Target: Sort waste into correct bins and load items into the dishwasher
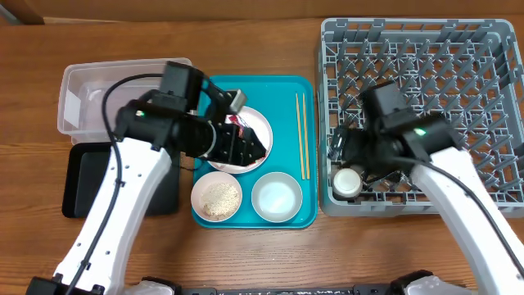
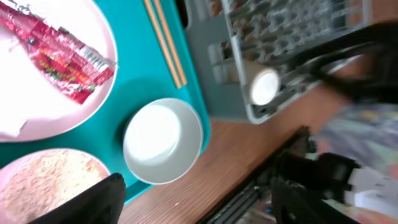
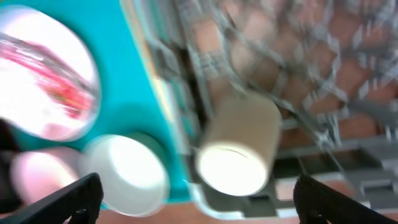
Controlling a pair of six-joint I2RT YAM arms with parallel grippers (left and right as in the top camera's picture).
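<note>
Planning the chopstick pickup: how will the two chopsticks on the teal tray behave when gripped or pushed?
The chopsticks look thin and wooden, so probably stiff and light. Lying flat, side by side on the smooth teal tray, they may slide or roll apart if pushed.

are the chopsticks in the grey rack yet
No, the chopsticks lie on the teal tray, left of the rack.

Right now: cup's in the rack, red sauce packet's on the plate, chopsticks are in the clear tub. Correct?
One error: the chopsticks lie on the teal tray, beside the plate, not in the clear tub, as overhead shows. The cup is in the rack and the red sauce packet is on the plate.
</note>
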